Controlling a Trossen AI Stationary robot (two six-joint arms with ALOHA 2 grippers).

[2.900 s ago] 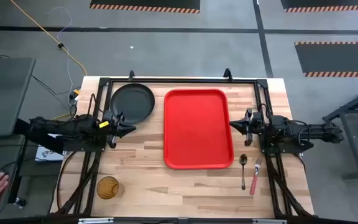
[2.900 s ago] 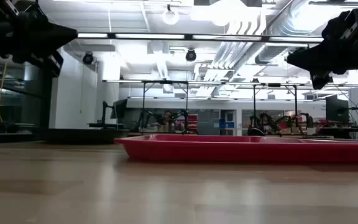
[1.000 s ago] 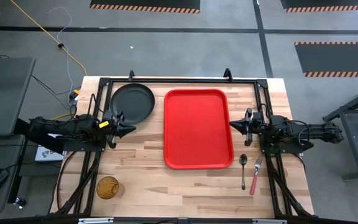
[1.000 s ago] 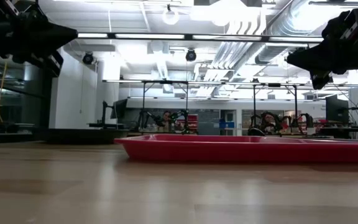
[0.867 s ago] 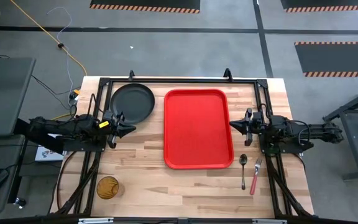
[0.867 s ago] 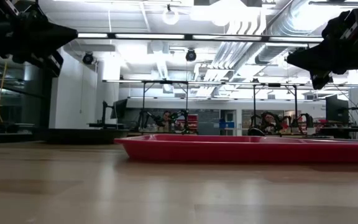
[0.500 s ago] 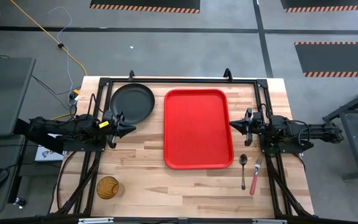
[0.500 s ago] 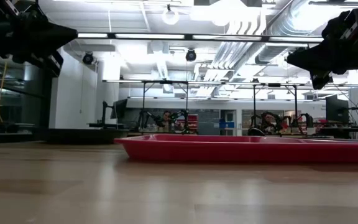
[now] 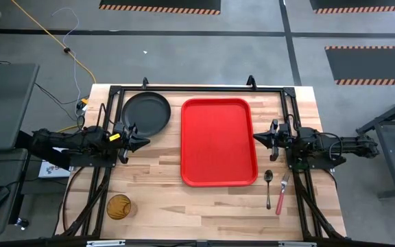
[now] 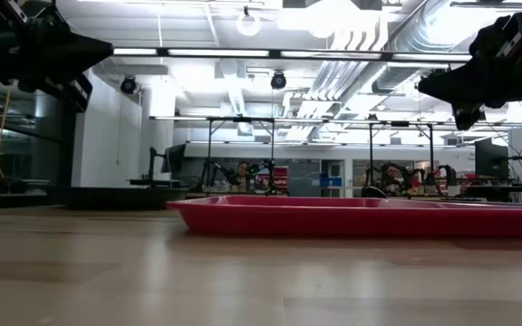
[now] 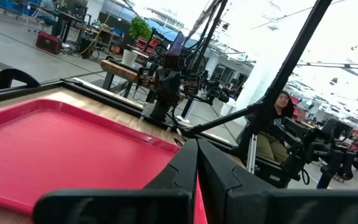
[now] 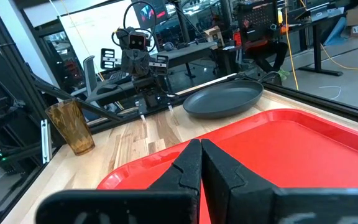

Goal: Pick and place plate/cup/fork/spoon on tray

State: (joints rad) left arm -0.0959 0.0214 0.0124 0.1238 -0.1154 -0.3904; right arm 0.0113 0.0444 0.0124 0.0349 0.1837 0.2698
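The wooden desk (image 9: 156, 192) is carrying the red tray (image 9: 218, 140) at its middle, with the dark plate (image 9: 146, 113) lying just beside the tray's far left corner. The left gripper (image 9: 141, 142) is hovering near the plate and the right gripper (image 9: 257, 137) at the tray's right edge, each with its fingers pressed together and pinching nothing. The amber cup (image 9: 119, 206) is standing at the near left corner, while the spoon (image 9: 268, 187) and the red-handled fork (image 9: 281, 193) are lying side by side, near the tray's near right corner.
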